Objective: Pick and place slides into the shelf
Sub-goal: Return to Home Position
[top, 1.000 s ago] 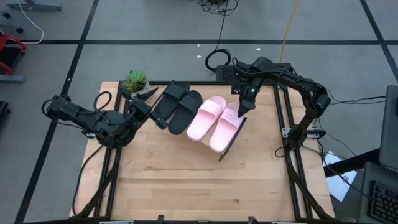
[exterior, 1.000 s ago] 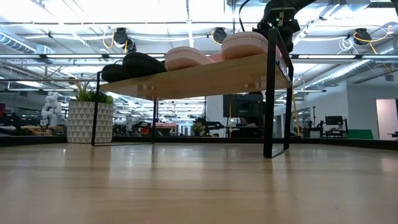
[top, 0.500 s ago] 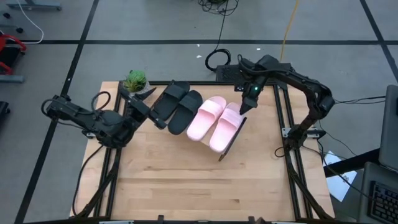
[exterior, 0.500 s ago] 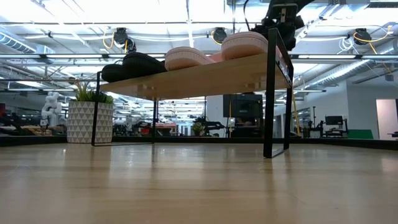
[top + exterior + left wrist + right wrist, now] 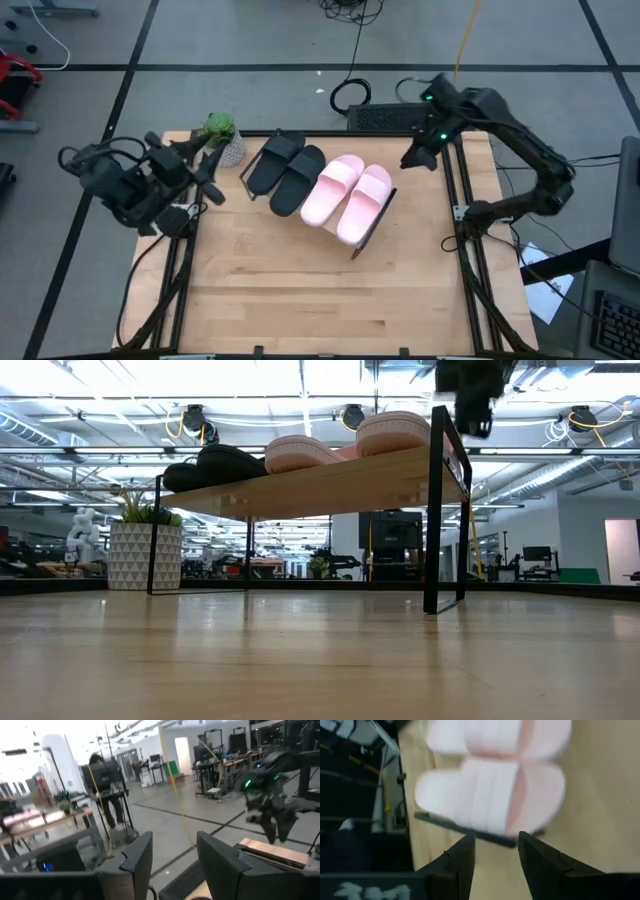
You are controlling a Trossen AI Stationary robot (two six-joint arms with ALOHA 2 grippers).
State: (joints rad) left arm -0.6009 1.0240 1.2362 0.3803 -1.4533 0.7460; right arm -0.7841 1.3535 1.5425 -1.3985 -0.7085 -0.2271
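Observation:
Two black slides (image 5: 285,165) and two pale pink slides (image 5: 347,196) lie side by side, soles down, on the shelf (image 5: 330,482), whose black frame (image 5: 372,230) stands on the wooden table. In the low view the black slides (image 5: 215,462) and the pink slides (image 5: 395,430) rest on the plank. My left gripper (image 5: 208,180) hovers left of the shelf, open, nothing between its fingers (image 5: 172,862). My right gripper (image 5: 413,158) is up beside the shelf's far right end, open and also bare (image 5: 495,855), looking down on a pink slide (image 5: 490,802).
A small potted plant (image 5: 220,130) stands at the table's far left corner, close to my left gripper; its patterned pot (image 5: 145,555) shows in the low view. Bare tabletop (image 5: 320,290) stretches from the shelf to the near edge. Black rails (image 5: 465,230) run along the table's sides.
My left gripper has drawn back from the black slides toward the table's left edge, rising and rolling. My right gripper has risen from beside the pink slides and gone toward the right far corner. All slides have stayed on the shelf.

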